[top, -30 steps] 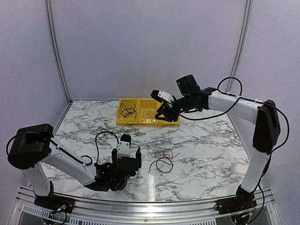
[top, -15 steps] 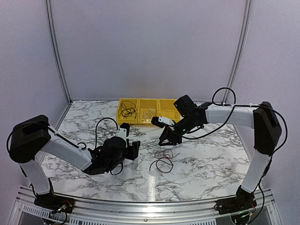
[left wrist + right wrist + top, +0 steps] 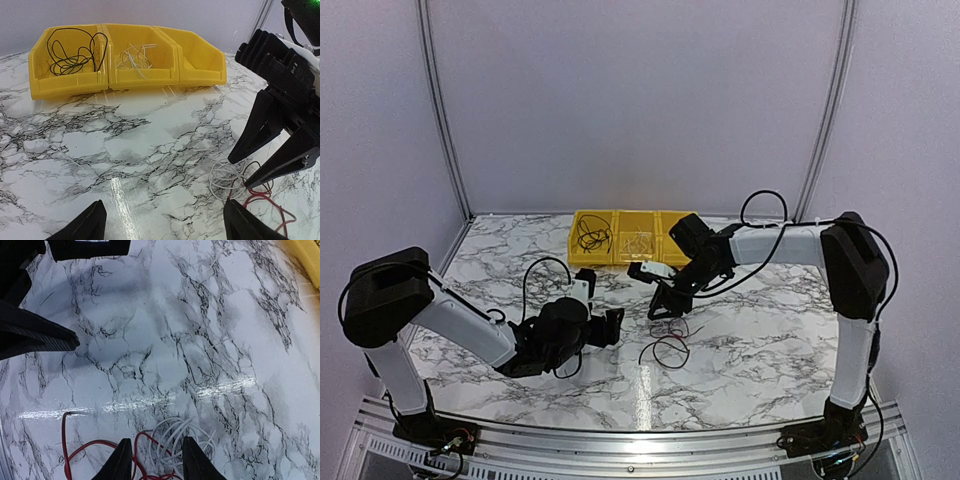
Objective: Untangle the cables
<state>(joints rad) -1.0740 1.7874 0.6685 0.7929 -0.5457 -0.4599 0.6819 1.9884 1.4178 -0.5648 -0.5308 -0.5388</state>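
**Right gripper (image 3: 663, 304) low over the cables (image 3: 667, 340)**

Shows the right gripper's fingers parted narrowly and holding nothing, with red and pale loops directly beneath the tips. Shows the left gripper (image 3: 162, 225) spread wide, the cables ahead and to its right. Places the yellow bins (image 3: 125, 65) well beyond both.

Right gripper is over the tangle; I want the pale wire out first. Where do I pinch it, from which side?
Probably the pale wire, on loops that fan clear of the red wire, straight down from above: it lies flat on the table, and the open right gripper hangs over it.
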